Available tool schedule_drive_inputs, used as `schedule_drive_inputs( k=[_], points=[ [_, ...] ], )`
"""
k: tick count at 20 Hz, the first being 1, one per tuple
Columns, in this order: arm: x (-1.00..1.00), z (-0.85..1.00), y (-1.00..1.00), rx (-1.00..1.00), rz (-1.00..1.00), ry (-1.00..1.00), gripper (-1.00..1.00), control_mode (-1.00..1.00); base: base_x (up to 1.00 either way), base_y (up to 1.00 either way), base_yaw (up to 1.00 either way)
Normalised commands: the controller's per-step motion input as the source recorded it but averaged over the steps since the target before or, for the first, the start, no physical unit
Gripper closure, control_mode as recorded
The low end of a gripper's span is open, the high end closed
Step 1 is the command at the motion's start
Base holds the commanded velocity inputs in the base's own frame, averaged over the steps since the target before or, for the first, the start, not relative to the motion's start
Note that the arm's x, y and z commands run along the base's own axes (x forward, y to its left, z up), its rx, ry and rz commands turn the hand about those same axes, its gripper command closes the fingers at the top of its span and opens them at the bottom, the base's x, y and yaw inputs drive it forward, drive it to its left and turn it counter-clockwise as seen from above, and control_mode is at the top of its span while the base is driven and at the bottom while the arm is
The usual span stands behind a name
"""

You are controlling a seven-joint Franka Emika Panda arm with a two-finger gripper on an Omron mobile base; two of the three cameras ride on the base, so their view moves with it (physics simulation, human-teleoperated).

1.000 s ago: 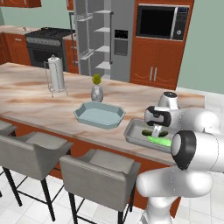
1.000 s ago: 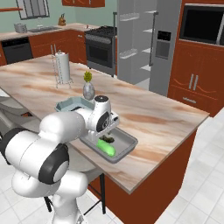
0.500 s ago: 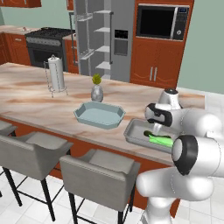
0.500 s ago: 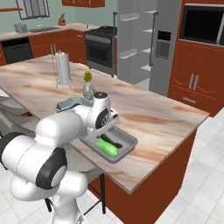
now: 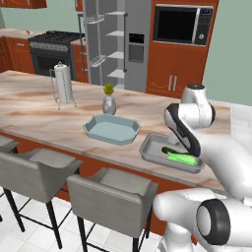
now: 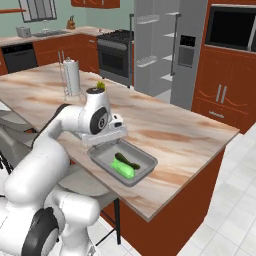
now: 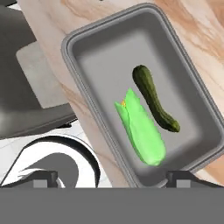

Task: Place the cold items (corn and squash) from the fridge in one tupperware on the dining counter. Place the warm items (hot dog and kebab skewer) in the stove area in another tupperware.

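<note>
The hand [image 7: 112, 178] hangs wide open and empty over the grey tray [image 7: 92, 48] at the table's [image 6: 190, 125] near edge. In the tray lie the corn [image 7: 141, 129] in its bright green husk and the dark green squash [image 7: 154, 98], side by side. Further along sits the octagonal tray [image 5: 111, 130]. The fridge [image 5: 110, 39] stands open beyond.

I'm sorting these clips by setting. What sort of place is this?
A rendered home kitchen: a black range, a steel fridge with its door open, a built-in microwave, and stools at a marbled dining counter.
</note>
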Motion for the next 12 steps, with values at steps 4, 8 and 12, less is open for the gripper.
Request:
schedule_drive_inputs(
  k=[4, 8, 12],
  points=[
    [-0.99, 0.54, 0.41, 0.05, -0.56, -0.02, -1.00, -1.00, 0.00, 0.00, 0.00],
    [-0.70, 0.34, 0.25, 0.06, -0.68, -0.02, -1.00, -1.00, 0.00, 0.00, 0.00],
    [-0.78, 0.35, 0.49, 0.02, -0.57, -0.14, -1.00, -1.00, 0.00, 0.00, 0.00]
  ],
)
